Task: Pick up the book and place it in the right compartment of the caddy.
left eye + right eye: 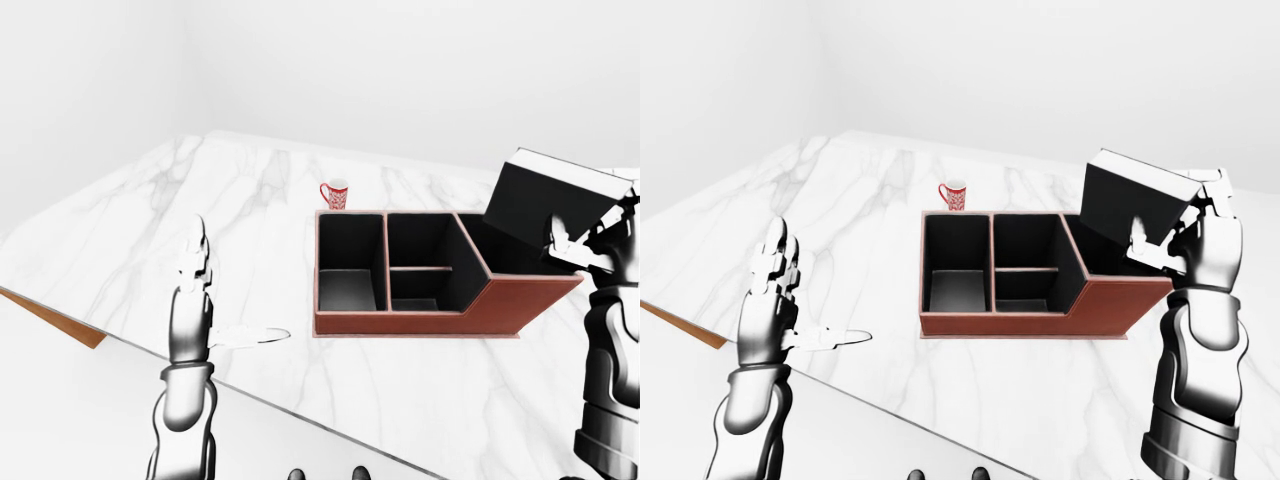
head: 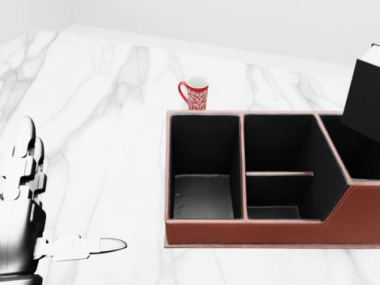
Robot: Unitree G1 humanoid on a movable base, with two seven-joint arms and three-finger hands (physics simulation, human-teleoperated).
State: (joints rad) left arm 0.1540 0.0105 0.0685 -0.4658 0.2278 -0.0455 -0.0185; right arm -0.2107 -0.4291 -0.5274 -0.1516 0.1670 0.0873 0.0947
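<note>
The book (image 1: 1132, 203) is black with a white page edge. My right hand (image 1: 1177, 222) is shut on it and holds it tilted over the right compartment (image 1: 1102, 262) of the caddy. Its lower edge is near the rim there. The caddy (image 2: 255, 231) is a red-brown leather box with black insides and several compartments, all of them empty. My left hand (image 1: 810, 298) is open and empty, fingers upright and thumb pointing right, well to the left of the caddy.
A red and white patterned mug (image 2: 196, 94) stands just beyond the caddy's top left corner. The white marble table (image 1: 200, 200) has its near edge running diagonally across the bottom left, with a brown underside (image 1: 60, 322) showing.
</note>
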